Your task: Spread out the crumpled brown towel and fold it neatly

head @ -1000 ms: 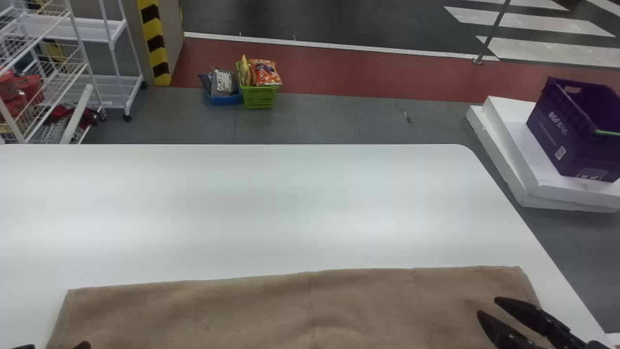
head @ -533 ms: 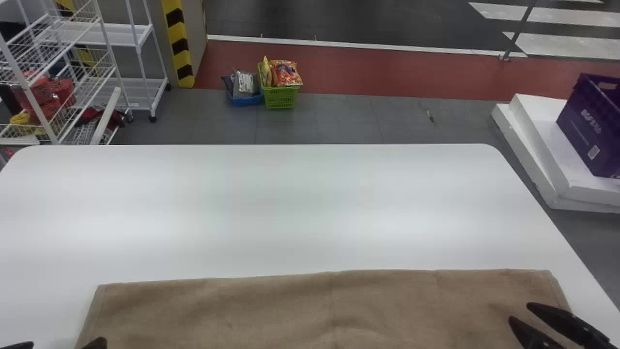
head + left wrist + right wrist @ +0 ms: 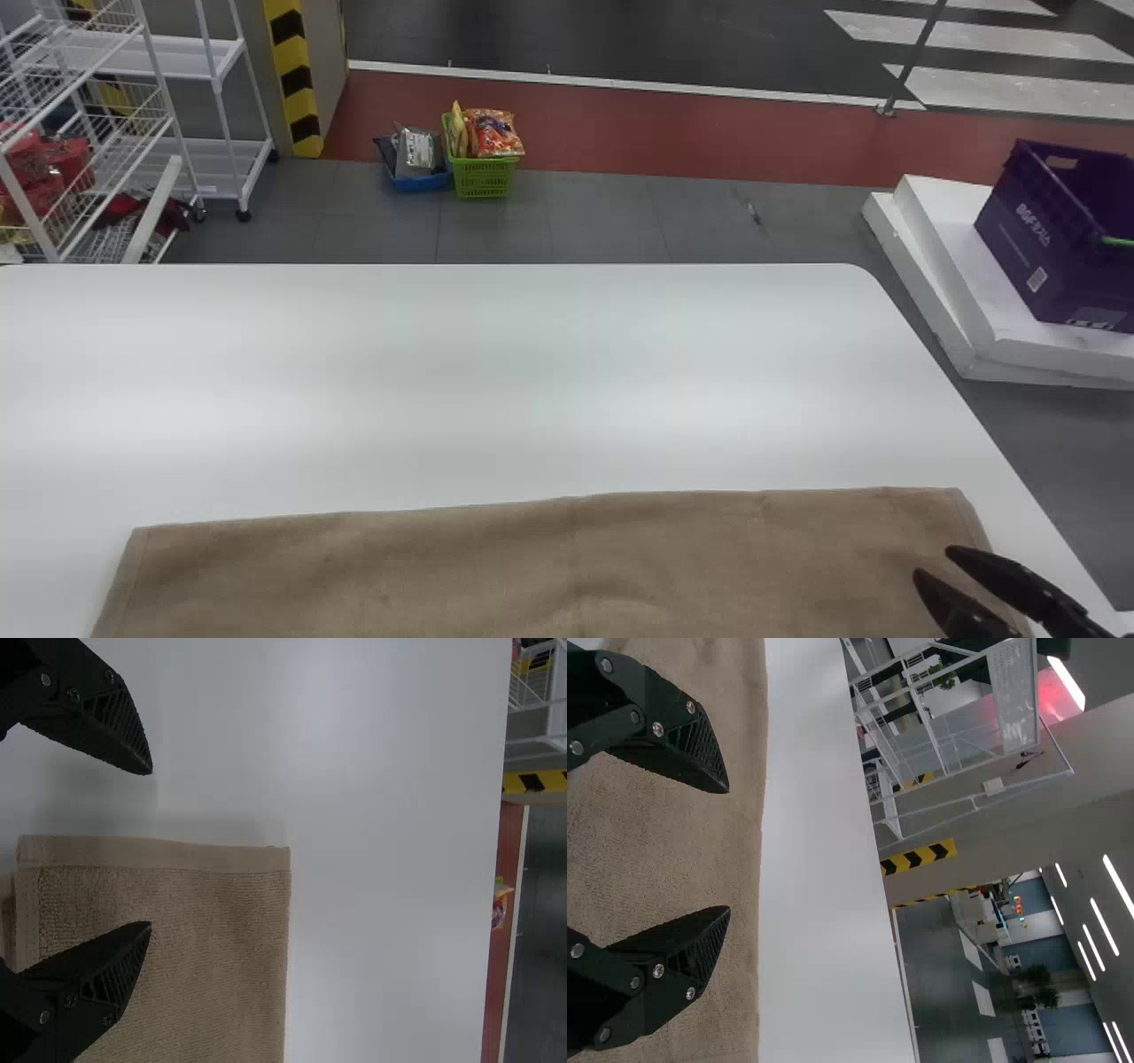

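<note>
The towel (image 3: pixel 532 567) is laid out broadly across the near part of the worktop (image 3: pixel 532 381), with its far edge set at a slight slant, the right end lying a little farther from the robot than the left. Its far right corner is placed near the worktop's right edge, and soft creases are seen across the cloth. Around its left end a hemmed border is seen, and past the near end of that border a further strip of brown cloth is shown; whether it belongs to a lower layer cannot be told. The left gripper (image 3: pixel 151 848) is held at the towel's left edge, its jaws parted, one finger over the cloth and the other over the worktop just beside it. The right gripper (image 3: pixel 933 563) is held over the towel's right end; in its wrist view, the right gripper's (image 3: pixel 728 849) jaws are spread well apart with nothing clamped between them, and brown cloth is seen behind both fingers. Whether the cloth is touched by either gripper cannot be told. Beyond the worktop's far edge, a blue basket (image 3: pixel 421 183) and a green basket (image 3: pixel 483 182) are stood side by side on the floor, packets (image 3: pixel 493 133) held in the green one. White racks (image 3: pixel 177 55) are placed past the far left, beside a striped pillar (image 3: pixel 290 55). Beyond the worktop's right edge, a purple crate (image 3: pixel 1019 244) is set on white slabs (image 3: pixel 957 257).
</note>
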Robot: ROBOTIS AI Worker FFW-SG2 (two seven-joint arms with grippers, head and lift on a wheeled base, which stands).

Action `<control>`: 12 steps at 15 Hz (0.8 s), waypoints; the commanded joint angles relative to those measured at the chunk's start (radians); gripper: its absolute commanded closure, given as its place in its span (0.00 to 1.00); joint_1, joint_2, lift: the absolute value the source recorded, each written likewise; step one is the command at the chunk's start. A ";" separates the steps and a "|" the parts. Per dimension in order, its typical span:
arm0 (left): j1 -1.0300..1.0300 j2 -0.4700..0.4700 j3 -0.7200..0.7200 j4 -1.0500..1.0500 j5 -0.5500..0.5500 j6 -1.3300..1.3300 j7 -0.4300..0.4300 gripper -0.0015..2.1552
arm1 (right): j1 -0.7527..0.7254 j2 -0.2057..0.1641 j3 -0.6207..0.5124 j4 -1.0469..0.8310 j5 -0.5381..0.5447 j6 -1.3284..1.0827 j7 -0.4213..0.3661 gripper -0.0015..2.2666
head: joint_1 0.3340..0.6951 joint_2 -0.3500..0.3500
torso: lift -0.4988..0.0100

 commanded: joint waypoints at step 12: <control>-0.028 -0.003 0.007 -0.031 0.002 0.095 -0.044 0.72 | -0.069 -0.026 0.006 0.109 0.020 -0.027 -0.035 0.19 | 1.00 0.22 | 0.73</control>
